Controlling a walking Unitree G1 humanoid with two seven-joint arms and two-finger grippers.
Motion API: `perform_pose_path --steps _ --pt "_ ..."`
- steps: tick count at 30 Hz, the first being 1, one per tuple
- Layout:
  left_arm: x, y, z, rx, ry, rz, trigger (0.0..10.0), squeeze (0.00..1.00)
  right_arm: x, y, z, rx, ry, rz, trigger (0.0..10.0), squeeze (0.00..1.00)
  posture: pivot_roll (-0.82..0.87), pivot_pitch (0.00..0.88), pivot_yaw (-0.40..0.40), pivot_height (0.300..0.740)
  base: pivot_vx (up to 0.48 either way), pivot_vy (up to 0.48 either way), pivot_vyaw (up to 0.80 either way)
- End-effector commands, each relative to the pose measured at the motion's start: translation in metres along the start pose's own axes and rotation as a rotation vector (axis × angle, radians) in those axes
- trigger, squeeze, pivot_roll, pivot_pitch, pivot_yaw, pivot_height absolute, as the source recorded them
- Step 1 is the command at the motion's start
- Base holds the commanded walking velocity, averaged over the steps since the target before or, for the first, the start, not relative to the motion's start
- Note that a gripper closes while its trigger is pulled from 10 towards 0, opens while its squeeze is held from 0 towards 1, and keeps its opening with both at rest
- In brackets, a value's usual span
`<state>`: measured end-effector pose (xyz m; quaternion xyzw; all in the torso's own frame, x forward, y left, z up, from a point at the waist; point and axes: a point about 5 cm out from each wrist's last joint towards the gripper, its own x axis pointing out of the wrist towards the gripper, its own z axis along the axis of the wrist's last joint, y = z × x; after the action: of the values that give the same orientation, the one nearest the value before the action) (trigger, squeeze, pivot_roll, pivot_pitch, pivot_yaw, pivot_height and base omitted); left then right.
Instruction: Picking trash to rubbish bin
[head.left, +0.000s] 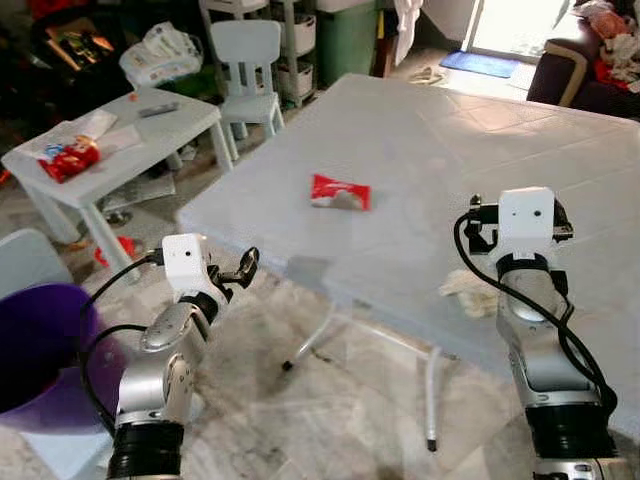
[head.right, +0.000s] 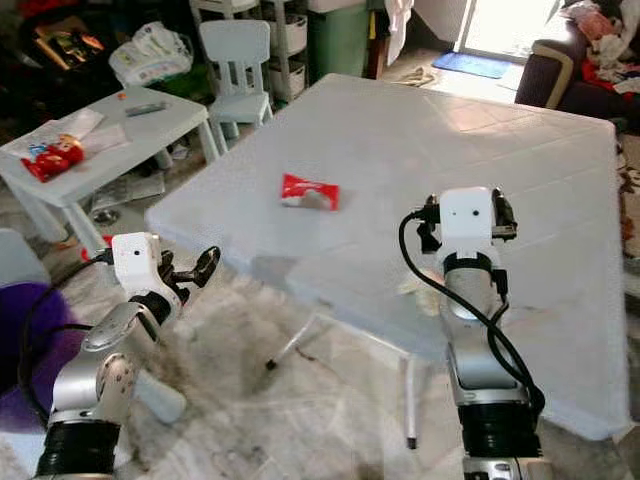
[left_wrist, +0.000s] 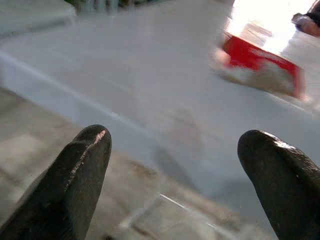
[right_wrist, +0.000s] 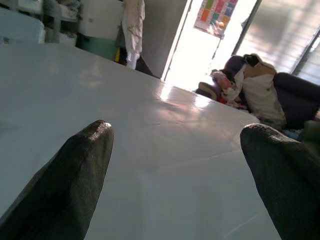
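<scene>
The red wrapper (head.left: 340, 192) lies flat near the middle of the grey desk (head.left: 560, 160), well in from its near-left corner and touched by neither arm. The left pincer (head.left: 244, 267), fingers spread and empty, is held just off that corner and aimed at the wrapper, apparently lined up for a reach. The right pincer (right_wrist: 175, 165), fingers likewise parted and empty, sits high over the near edge, while the purple bin (head.left: 40, 350) stands on the floor beside the left arm, handy for the drop.

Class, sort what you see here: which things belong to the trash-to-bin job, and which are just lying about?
Belongs to the job:
- red crumpled wrapper on the large white table
- purple plastic bin
- left gripper, open
- right gripper, open

Just lying about:
- small white child's chair
- low white side table
- dark sofa
</scene>
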<state>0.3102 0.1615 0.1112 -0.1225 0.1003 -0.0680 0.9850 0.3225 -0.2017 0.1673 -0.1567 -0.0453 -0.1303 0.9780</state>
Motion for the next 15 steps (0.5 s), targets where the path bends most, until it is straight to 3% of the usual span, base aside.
perform_pose_path --steps 1,15 --pt "0.000 0.002 0.005 0.015 -0.016 0.007 10.0 0.00 0.002 0.000 0.007 0.014 -0.023 0.001 10.0 0.00 0.01 0.033 0.006 0.740 0.000 0.000 0.00" --pt "-0.015 0.009 0.010 0.089 -0.103 0.146 10.0 0.00 0.003 -0.003 0.013 0.049 -0.053 0.131 10.0 0.00 0.02 0.034 -0.018 0.740 0.000 0.000 0.00"
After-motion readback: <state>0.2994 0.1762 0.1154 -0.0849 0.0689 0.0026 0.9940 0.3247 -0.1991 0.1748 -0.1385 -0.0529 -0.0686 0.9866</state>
